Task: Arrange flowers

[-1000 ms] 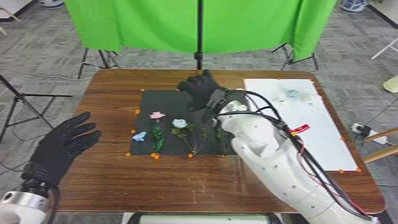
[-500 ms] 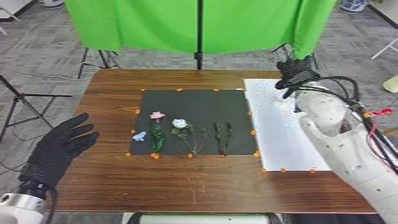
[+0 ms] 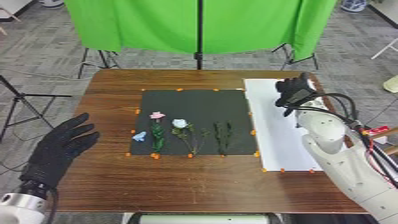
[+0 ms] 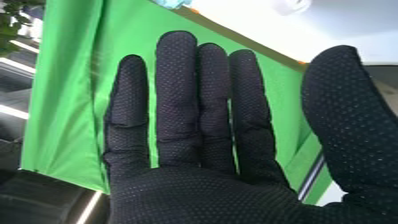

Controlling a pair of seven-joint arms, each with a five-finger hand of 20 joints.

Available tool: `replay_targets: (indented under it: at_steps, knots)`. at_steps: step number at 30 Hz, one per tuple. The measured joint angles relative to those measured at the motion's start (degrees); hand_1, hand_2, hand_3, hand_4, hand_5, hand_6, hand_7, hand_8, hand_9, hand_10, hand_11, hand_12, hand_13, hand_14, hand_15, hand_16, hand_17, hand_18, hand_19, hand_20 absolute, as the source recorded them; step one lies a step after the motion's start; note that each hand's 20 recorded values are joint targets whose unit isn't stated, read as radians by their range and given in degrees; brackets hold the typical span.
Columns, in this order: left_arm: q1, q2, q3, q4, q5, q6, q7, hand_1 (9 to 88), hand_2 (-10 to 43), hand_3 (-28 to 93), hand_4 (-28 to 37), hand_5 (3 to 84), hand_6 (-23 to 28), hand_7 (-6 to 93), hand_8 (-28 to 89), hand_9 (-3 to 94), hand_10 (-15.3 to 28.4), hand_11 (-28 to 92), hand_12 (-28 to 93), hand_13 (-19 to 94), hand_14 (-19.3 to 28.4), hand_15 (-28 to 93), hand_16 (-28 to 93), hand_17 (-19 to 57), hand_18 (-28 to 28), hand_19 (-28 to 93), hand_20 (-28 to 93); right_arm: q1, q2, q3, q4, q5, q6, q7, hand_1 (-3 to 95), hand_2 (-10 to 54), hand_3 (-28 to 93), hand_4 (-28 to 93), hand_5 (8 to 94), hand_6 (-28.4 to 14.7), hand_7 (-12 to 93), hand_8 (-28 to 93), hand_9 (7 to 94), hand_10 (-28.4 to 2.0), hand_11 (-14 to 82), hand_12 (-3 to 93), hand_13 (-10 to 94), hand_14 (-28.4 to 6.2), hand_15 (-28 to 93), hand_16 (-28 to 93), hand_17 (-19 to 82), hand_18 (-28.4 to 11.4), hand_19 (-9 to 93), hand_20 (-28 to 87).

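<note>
A green curtain [image 3: 133,25] hangs at twelve o'clock beyond the brown tabletop [image 3: 178,187], a black tripod [image 3: 19,95] stands at nine, a patterned pot [image 3: 354,5] at one

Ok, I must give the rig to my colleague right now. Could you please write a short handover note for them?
Left hand: open, at the table's left side, holding nothing.
Right hand: open and empty, over the far part of the white sheet.
Flowers: on the dark sheet lie a pink flower, a whitish one, a small blue one and green stems.
Done: cannot tell fully; the right hand covers part of the white sheet.
Left: probably arranging the pieces from the white sheet on the dark one.
</note>
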Motion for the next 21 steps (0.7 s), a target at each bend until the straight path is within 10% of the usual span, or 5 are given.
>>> replay_targets:
  at_steps: [8,13,21]
  knots:
    - [0.0,-0.16,0.2,-0.01,0.0,0.05,0.1,27.0,0.0,72,-23.2,34.1,2.3,28.3,-13,29.3,12.8,32,14,26,15.2,44,-1,-5.0,22.7,50,9,0.3,0.0,-1.4,1.5,-1.8,0.4,0.1,30.8,-9.5,86,-28,50.3,2.6,45,-26,58.2,-5.8,51.7,25.6,60,-2.7,59,17,18,-17.7,70,36]
    - [-0.1,-0.24,0.32,-0.01,0.0,0.05,0.04,27.0,0.1,72,-23.2,34.1,2.3,28.3,-14,29.3,12.8,32,14,26,15.3,44,-1,-5.0,22.7,50,9,1.1,-0.3,-2.6,3.8,-3.0,1.3,0.4,41.8,-9.5,78,-28,57.1,3.5,55,-15,72.7,-1.0,33.3,46.0,70,0.1,53,31,21,-17.4,71,39]
    - [-0.2,-0.26,0.35,0.0,0.01,0.05,-0.01,26.9,0.0,72,-23.2,34.1,2.3,28.4,-14,29.3,12.8,32,14,26,15.3,45,-1,-5.1,22.6,50,9,1.5,-0.5,-3.5,8.5,-4.6,16.1,-1.7,46.2,-9.5,82,-28,71.8,4.1,53,-15,87.6,-0.2,24.7,51.2,81,0.2,52,33,26,-16.8,74,41]
